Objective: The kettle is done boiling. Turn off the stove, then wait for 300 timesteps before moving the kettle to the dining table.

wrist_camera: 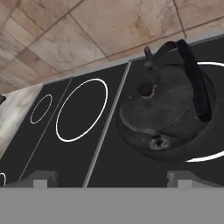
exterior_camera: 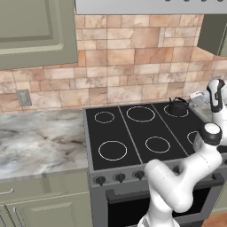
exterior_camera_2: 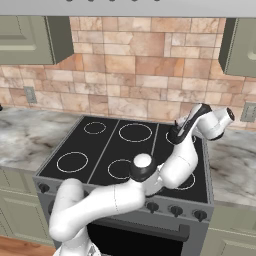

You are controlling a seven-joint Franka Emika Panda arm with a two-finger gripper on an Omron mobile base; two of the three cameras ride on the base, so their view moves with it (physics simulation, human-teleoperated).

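Jaws wide open, empty, above kettle (wrist_camera: pixel 166 109); rigid, probably heavy with water — grip thin handle (wrist_camera: pixel 194 78) at 2 o'clock.

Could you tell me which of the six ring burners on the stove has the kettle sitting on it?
The back-right burner, nearest the brick backsplash on the stove's right side; the black kettle covers it, while the other five rings lie bare.

Black kettle (wrist_camera: pixel 166 113) (white-ringed black stove (exterior_camera: pixel 133 133))
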